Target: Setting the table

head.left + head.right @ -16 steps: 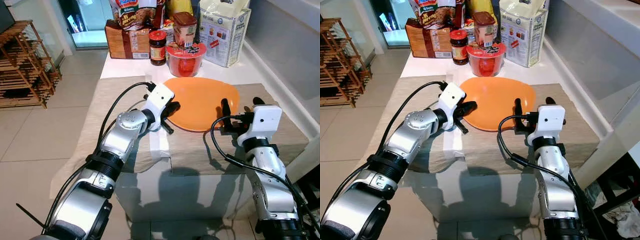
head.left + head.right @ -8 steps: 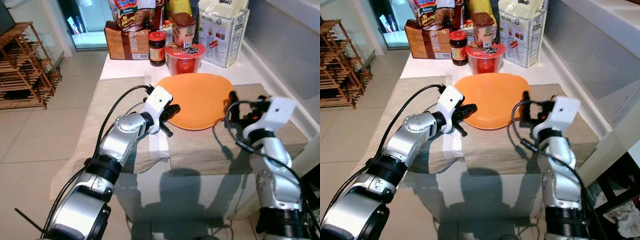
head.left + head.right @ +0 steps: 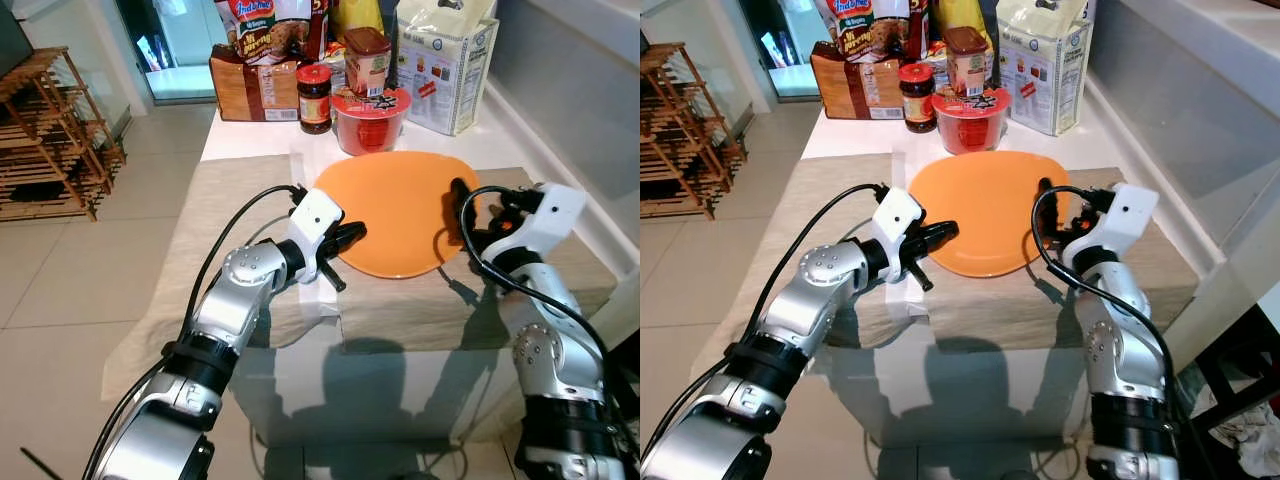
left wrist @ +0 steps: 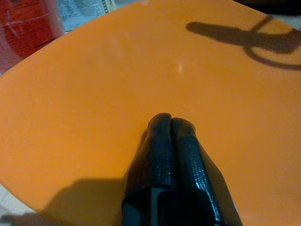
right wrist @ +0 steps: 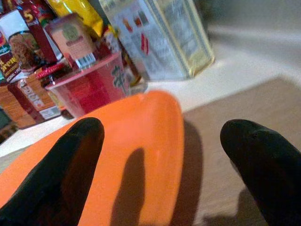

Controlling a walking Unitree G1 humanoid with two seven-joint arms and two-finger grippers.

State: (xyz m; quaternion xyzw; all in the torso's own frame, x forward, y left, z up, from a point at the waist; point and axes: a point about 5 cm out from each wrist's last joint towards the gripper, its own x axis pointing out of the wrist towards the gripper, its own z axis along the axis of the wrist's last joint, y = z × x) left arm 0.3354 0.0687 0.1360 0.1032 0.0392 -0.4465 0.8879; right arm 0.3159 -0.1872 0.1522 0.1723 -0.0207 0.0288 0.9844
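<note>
An orange plate lies on a beige table mat. My left gripper is shut, its two fingers pressed together and resting on top of the plate's left part. It does not hold the plate. My right gripper is open at the plate's right edge. One black finger is over the orange surface and the other is over the mat.
Groceries crowd the back of the counter: a red noodle cup just behind the plate, a dark jar, a bread package and a white bag. A wooden rack stands on the tiled floor at left.
My right gripper has turned in to the plate's right edge. The left gripper has slid slightly right and nearer, and the plate has shifted a little with it.
</note>
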